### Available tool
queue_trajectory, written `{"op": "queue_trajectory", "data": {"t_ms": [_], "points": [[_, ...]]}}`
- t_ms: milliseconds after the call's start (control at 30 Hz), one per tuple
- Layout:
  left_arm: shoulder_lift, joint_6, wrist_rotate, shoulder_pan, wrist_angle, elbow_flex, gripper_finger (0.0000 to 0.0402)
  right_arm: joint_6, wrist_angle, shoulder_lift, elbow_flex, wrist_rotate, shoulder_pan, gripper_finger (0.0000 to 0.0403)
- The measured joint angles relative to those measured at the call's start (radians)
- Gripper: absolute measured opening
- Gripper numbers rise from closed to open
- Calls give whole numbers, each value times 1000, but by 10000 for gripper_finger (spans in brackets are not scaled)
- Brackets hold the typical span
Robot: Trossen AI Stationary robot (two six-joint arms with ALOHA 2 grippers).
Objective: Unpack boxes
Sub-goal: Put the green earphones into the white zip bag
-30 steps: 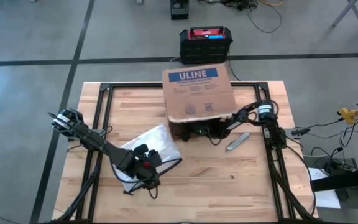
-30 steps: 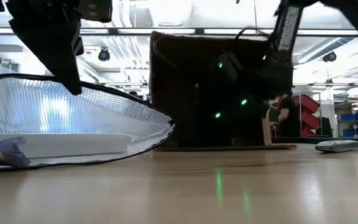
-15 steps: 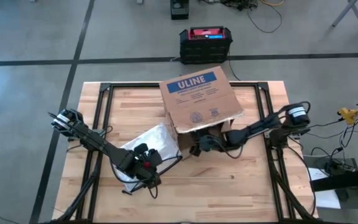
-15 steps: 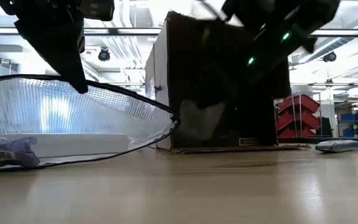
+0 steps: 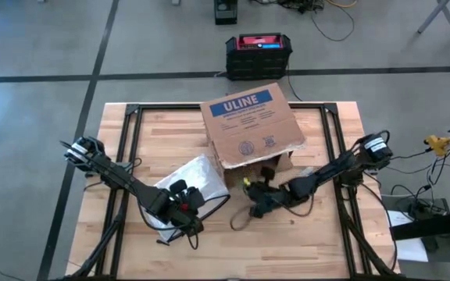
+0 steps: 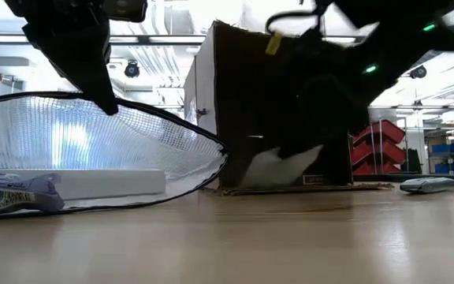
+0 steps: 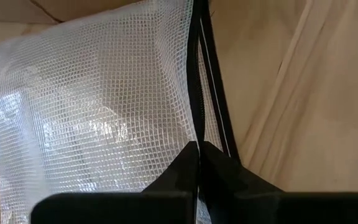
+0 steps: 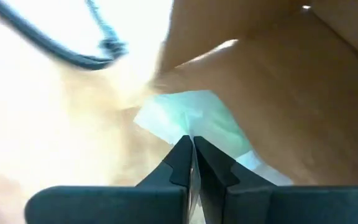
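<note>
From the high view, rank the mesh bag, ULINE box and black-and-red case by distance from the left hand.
1. mesh bag: gripped by the left hand at its black edge.
2. ULINE box: table's far middle.
3. black-and-red case: on the floor beyond the table.

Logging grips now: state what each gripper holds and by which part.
Left gripper: mesh bag, by its black edge. Right gripper: white packet, by its corner.

One cardboard box [image 5: 250, 125] at the table's twelve o'clock, one clear mesh bag [image 5: 187, 181] toward eight o'clock, one black-and-red case [image 5: 258, 53] on the floor beyond, one small grey object [image 6: 426, 184] on the table, two robot arms, one wooden table [image 5: 319, 242]
</note>
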Motion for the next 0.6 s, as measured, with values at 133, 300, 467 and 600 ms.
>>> {"op": "queue_trajectory", "data": {"t_ms": [133, 300, 467, 600], "points": [[0, 3, -28, 0, 0, 0, 0, 30, 0, -43, 9, 36, 98, 0], [0, -25, -74, 0, 12, -1, 0, 24, 8, -110, 50, 43, 182, 0], [0, -61, -147, 12, 113, -1, 0, -59, 41, -101, 123, 48, 205, 0], [0, -53, -139, 28, 221, -1, 0, -176, 126, -27, 173, 32, 195, 0]]}}
